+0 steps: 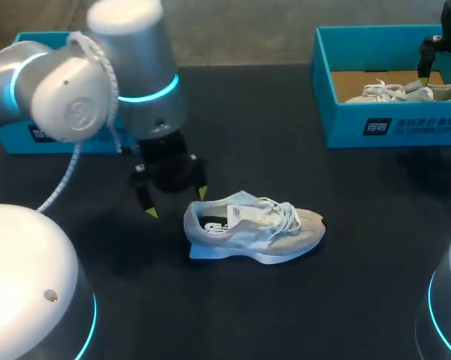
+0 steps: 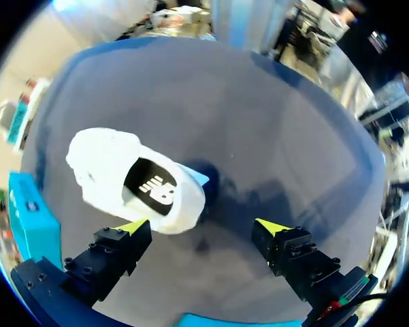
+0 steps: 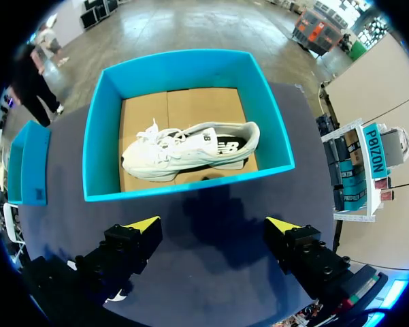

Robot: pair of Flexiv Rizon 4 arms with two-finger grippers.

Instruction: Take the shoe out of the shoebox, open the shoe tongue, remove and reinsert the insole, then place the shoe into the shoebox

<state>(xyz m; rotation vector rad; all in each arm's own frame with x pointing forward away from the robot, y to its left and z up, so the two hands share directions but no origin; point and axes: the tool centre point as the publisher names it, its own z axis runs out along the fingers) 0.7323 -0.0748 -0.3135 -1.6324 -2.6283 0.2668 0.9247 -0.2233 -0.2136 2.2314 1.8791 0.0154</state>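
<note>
Shoe on table, second shoe in shoebox; left claw, right claw, both released.

Left arm: silver-white rounded joints, glowing cyan ring.
Cable: white, ribbed, hanging at the arm's 6 o'clock.
Left claw: black blocks, screw heads, yellow wedge tips.
Right claw: black, yellow-tipped, red-green spots on one finger.
Bases: white domes, cyan rims, 7 and 5 o'clock.

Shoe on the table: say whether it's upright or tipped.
Upright. The shoe stands on its sole, laces and opening facing up.
</note>
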